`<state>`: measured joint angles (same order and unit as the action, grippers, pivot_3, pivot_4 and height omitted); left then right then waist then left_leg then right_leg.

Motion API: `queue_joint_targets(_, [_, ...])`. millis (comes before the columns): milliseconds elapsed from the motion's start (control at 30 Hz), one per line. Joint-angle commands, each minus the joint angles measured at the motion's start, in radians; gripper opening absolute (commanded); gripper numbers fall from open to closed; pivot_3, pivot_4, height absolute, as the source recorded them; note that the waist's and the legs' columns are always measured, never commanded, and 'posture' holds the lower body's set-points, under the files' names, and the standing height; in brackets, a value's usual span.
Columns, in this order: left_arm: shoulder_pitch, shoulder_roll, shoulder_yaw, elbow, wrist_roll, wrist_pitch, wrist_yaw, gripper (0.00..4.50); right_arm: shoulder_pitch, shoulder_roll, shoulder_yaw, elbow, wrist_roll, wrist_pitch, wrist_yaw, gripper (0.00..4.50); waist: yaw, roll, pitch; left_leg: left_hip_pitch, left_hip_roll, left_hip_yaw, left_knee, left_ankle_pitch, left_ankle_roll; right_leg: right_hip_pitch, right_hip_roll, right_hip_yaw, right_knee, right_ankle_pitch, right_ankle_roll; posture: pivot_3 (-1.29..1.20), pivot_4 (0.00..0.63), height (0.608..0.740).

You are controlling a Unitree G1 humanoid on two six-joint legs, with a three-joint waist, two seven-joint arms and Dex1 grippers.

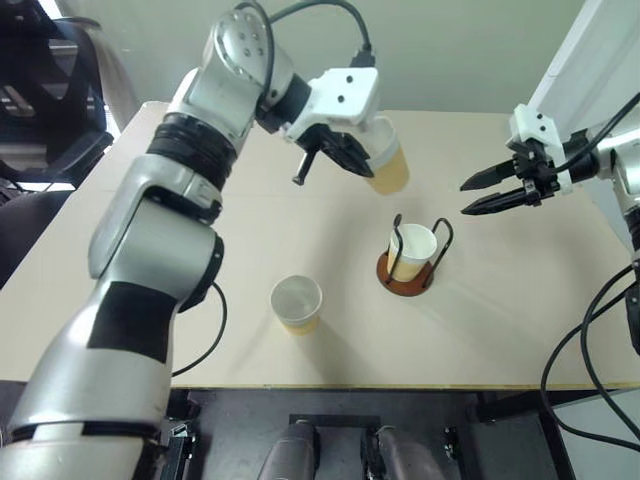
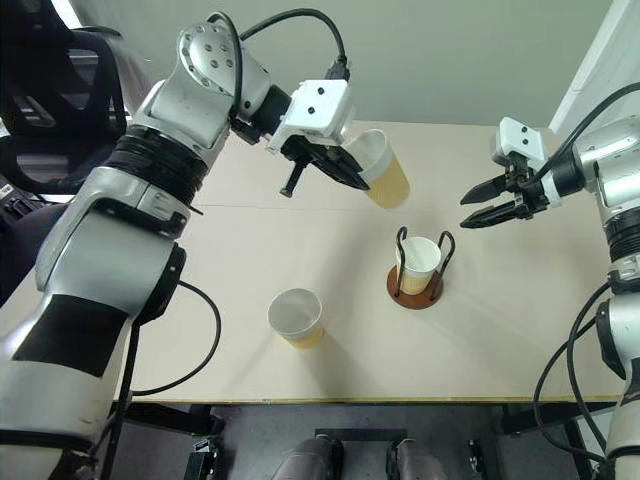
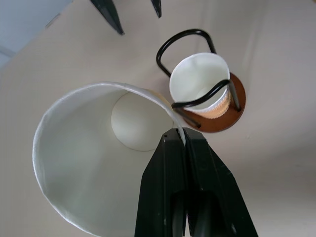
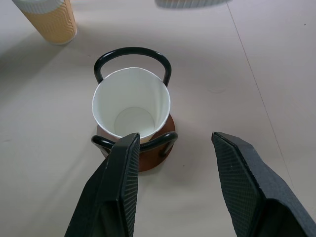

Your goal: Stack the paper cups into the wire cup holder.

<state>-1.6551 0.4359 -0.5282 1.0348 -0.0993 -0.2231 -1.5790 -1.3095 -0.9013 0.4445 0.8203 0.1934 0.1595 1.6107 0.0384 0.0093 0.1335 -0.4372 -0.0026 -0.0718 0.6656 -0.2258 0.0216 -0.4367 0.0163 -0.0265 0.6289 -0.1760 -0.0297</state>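
- Left gripper [image 3: 183, 143] fingers clenched on a paper cup's [image 1: 388, 158] rim, top centre — cup tilted, mouth facing upper left.
- Right gripper [image 1: 468, 197] fingers parted, empty.
- Second cup [image 1: 412, 251] upright in the wire cup holder [image 1: 405, 282], frame centre.

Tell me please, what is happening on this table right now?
The robot is stacking tan-yellow paper cups into a wire cup holder with a reddish-brown round base. One cup already sits in the holder. The left gripper is shut on the rim of a second cup, held tilted in the air above the beige table, near the holder. A third cup stands alone on the table. The right gripper is open and holds nothing, beside the holder.
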Motion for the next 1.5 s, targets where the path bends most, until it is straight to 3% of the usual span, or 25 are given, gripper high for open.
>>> queue_joint_targets(33, [-0.027, -0.024, 0.02, -0.003, 0.009, -0.03, -0.035, 0.02, -0.037, -0.025, -0.001, -0.019, 0.018, 0.001, 0.004, 2.29, 0.001, 0.0, 0.0, 0.0, 0.0, 0.001, 0.0, 0.0, 0.0, 0.0, 0.0, 0.0, 0.0, 0.0, 0.0, 0.0, 0.15, 0.74])
queue_joint_targets(900, [0.027, -0.124, 0.027, -0.034, 0.002, -0.02, -0.035, 0.02, -0.033, -0.037, 0.002, -0.027, 0.015, 0.011, 0.004, 2.29, 0.004, 0.0, 0.0, 0.0, -0.001, 0.002, 0.001, 0.0, 0.001, 0.0, 0.0, 0.001, 0.001, 0.001, 0.001, 0.0, 0.15, 0.74])
queue_joint_targets(1500, [0.053, -0.134, -0.026, -0.041, 0.056, -0.075, -0.035, 0.02, -0.033, -0.042, 0.004, -0.03, 0.013, 0.011, 0.004, 2.29, 0.006, 0.0, 0.0, 0.0, -0.001, 0.002, 0.002, 0.001, 0.001, 0.0, 0.0, 0.001, 0.002, 0.002, 0.002, 0.0, 0.15, 0.74])
